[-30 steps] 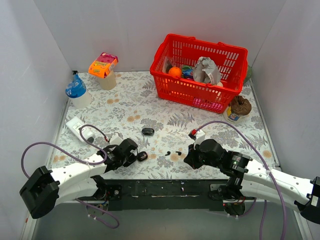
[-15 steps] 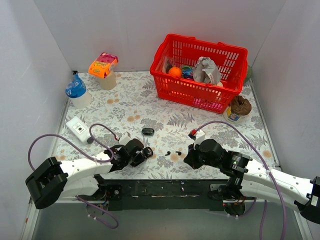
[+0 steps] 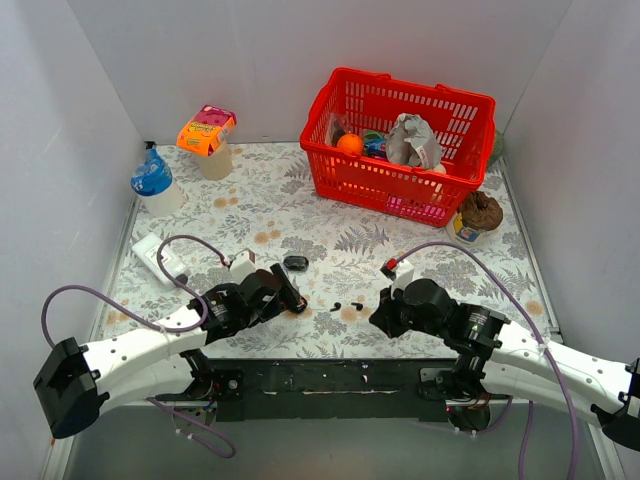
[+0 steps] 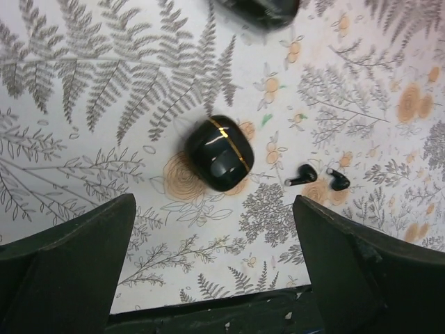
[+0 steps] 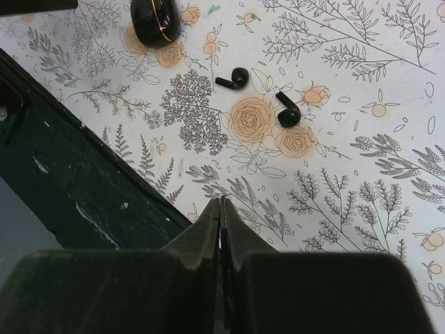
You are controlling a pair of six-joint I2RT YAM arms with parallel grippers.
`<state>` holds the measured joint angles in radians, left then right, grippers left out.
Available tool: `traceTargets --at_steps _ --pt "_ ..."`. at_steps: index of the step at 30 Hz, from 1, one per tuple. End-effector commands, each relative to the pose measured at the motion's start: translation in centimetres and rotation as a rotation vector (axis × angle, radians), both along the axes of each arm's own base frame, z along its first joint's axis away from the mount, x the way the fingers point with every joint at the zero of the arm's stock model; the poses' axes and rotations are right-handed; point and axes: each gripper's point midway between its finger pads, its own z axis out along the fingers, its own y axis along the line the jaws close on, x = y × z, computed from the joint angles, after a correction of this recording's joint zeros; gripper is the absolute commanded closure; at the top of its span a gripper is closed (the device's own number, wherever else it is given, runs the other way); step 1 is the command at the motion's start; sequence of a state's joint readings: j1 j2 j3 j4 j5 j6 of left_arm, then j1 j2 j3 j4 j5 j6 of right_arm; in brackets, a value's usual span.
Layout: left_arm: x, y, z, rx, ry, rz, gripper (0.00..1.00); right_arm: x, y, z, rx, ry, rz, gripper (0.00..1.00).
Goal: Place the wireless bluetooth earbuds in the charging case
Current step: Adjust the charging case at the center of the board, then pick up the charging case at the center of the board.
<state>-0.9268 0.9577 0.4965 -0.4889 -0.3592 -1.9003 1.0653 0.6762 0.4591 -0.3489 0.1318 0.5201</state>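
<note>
Right now I am holding the left end effector (image 4: 214, 206) over the charging case (image 4: 219, 153). Its two fingers are spread wide, one on each side, and are not touching the case. The case is lying on the worktop (image 3: 250, 215) close to the near edge. It looks shut, so I think it needs opening first. The two wireless bluetooth earbuds (image 4: 301, 175) are lying loose just right of the case, near each other but apart. They are not in the case yet. The right end effector (image 5: 221, 205) is hanging just near of the earbuds, fingers pressed together, pinching nothing. I am guessing it is waiting out of the way. Another black oval thing (image 4: 257, 8) is sitting farther off.
</note>
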Motion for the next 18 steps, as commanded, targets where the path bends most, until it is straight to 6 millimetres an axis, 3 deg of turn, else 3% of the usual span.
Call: traceTargets --at_steps 1,6,18 --pt "1.3 0.0 2.4 0.110 -0.115 -0.118 0.02 0.3 0.1 0.0 -0.012 -0.014 0.001 0.92" --pt "1.1 -3.4 2.1 0.182 -0.098 -0.425 0.02 0.1 0.0 0.1 -0.019 -0.007 0.012 0.91" --pt "2.3 -4.0 1.0 0.396 -0.038 -0.725 0.02 0.0 -0.3 0.1 -0.029 -0.011 0.011 0.91"
